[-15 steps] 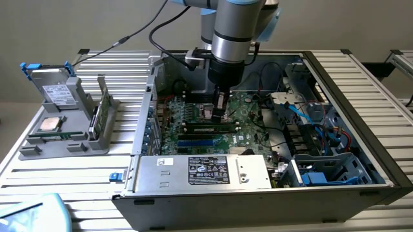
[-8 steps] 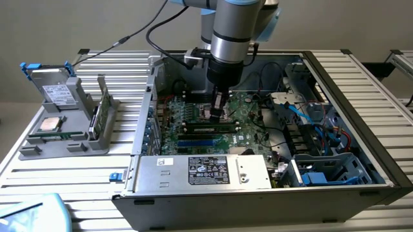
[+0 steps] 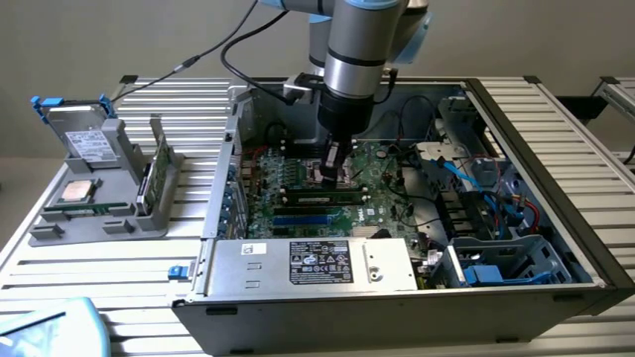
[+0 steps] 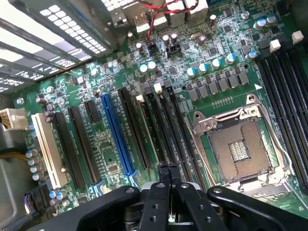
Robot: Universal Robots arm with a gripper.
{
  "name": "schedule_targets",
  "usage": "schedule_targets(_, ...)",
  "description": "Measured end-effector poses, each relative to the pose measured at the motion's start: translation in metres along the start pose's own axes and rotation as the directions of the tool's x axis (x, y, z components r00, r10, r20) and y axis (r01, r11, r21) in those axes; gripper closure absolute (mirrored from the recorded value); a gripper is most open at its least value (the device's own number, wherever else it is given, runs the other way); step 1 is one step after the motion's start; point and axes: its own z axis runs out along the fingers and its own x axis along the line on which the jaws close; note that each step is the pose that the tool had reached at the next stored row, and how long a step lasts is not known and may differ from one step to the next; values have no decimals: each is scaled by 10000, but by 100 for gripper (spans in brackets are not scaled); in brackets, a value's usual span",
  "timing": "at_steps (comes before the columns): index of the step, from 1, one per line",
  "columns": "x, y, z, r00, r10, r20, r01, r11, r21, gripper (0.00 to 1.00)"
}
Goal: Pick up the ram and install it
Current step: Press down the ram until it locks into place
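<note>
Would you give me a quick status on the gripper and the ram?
Gripper shut, above motherboard. One ram stick seated in slot. Another ram stick in holder. No obstruction seen.

The arm [image 3: 359, 44] is a round silver-grey tube with pale blue caps at its joints, narrowing into a black wrist section. A black cable [image 3: 230, 41] loops off its upper part. The pincer [image 4: 169, 179] is matte black, with two slim fingers [image 4: 162, 185] on hinged links fastened by small round screws.
</note>
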Motion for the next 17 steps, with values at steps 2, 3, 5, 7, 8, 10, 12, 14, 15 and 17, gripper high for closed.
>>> schedule_targets(2,-1,0,6,9996,267,14,-267,9996,-31,90)
schedule_targets(3,-1,-1,9,9991,415,24,-415,9991,-49,90)
schedule_targets(5,-2,-1,14,9976,693,42,-693,9976,-84,90)
schedule_targets(7,-2,-1,18,9953,962,56,-962,9953,-118,90)
schedule_targets(8,-3,-1,21,9938,1108,65,-1107,9938,-137,90)
schedule_targets(10,-4,-2,25,9905,1374,79,-1372,9904,-171,90)
schedule_targets(12,-4,-2,31,9863,1647,92,-1645,9862,-207,90)
schedule_targets(14,-5,-3,35,9814,1915,103,-1912,9813,-243,90)
schedule_targets(15,-5,-3,38,9787,2052,110,-2049,9784,-261,90)
schedule_targets(17,-6,-3,43,9726,2324,120,-2319,9723,-298,90)
